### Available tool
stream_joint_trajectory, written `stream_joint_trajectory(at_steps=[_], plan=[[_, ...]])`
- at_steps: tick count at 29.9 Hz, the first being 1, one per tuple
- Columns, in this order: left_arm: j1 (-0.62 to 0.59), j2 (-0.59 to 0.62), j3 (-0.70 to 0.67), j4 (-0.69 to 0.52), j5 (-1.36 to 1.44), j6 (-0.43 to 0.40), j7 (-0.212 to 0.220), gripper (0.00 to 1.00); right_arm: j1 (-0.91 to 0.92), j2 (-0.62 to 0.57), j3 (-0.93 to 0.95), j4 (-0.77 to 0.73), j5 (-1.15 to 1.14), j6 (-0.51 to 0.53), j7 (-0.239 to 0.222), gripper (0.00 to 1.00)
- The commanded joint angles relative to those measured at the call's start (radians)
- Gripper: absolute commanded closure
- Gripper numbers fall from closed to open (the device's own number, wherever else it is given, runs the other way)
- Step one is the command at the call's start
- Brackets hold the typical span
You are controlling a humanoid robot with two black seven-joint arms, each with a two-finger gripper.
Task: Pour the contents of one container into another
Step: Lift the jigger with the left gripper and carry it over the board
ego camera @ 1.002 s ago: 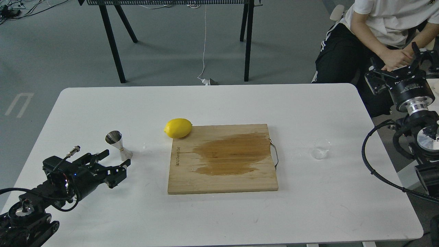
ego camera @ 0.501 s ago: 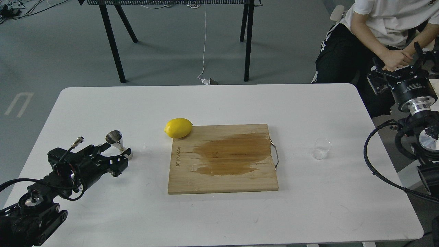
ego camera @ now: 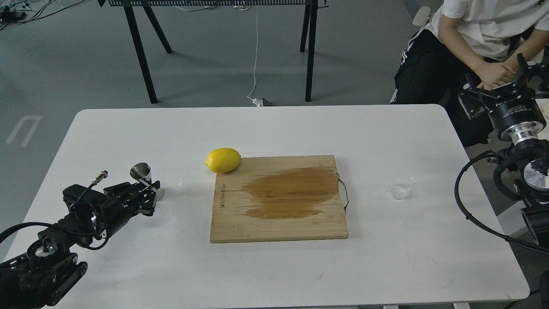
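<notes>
The shiny steel jigger [ego camera: 140, 171] stands near the table's left edge, leaning slightly. My left gripper [ego camera: 145, 188] has its fingers pressed on the jigger's narrow waist from both sides; the jigger's base still touches the table. The small clear glass cup [ego camera: 401, 186] sits by itself on the right of the table, just past the board's metal handle. My right gripper [ego camera: 495, 83] hangs off the table's right edge, raised high and far from the cup, its fingers spread wide with nothing between them.
A wooden cutting board [ego camera: 279, 223] with a wet stain lies mid-table, and a lemon [ego camera: 223, 160] rests at its far left corner. A seated person [ego camera: 476, 38] is just behind my right gripper. The white table [ego camera: 274, 128] has rounded edges.
My left gripper has moved forward around the jigger, and its fingers have come in on the waist; the jigger now leans a little. The right gripper has not moved.
</notes>
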Motion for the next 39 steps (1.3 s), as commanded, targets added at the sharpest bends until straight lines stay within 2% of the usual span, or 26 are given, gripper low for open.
stream_joint_trajectory(at_steps=[1, 7, 13, 15, 19, 22, 26, 28, 32, 35, 39], plan=[[-0.005, 0.000, -0.001, 0.000, 0.000, 0.001, 0.001, 0.93, -0.003, -0.001, 0.003, -0.001, 0.001, 0.000, 0.000, 0.00], [-0.033, 0.020, -0.003, -0.024, 0.000, 0.035, 0.001, 0.92, -0.007, -0.003, 0.003, 0.000, 0.001, 0.000, 0.000, 0.00], [-0.128, 0.054, 0.002, -0.133, 0.000, 0.020, 0.003, 0.92, -0.010, -0.021, 0.005, 0.002, 0.001, 0.000, 0.000, 0.00], [-0.183, 0.052, 0.006, -0.164, 0.000, -0.003, 0.003, 0.92, -0.016, -0.032, 0.005, 0.003, 0.003, 0.000, 0.000, 0.00], [-0.289, 0.038, 0.008, -0.225, 0.000, -0.112, 0.012, 0.92, -0.026, -0.064, 0.006, 0.008, 0.004, 0.000, 0.000, 0.00], [-0.341, -0.018, 0.024, -0.235, 0.000, -0.144, 0.023, 0.92, -0.041, -0.076, 0.008, 0.008, 0.006, 0.000, 0.000, 0.00], [-0.401, -0.110, 0.144, -0.233, 0.000, -0.146, 0.027, 0.92, -0.055, -0.096, 0.009, 0.008, 0.007, 0.000, 0.000, 0.00], [-0.402, -0.147, 0.181, -0.232, 0.000, -0.144, 0.041, 0.92, -0.064, -0.096, 0.017, 0.008, 0.007, 0.000, 0.000, 0.00], [-0.396, -0.218, 0.244, -0.222, 0.000, -0.144, 0.098, 0.90, -0.078, -0.096, 0.029, 0.008, 0.007, 0.000, 0.002, 0.00], [-0.389, -0.261, 0.311, -0.207, 0.000, -0.143, 0.109, 0.90, -0.078, -0.096, 0.029, 0.006, 0.007, 0.000, 0.000, 0.00], [-0.372, -0.354, 0.328, -0.143, 0.000, -0.134, 0.118, 0.90, -0.078, -0.096, 0.031, 0.006, 0.007, 0.000, 0.000, 0.00]])
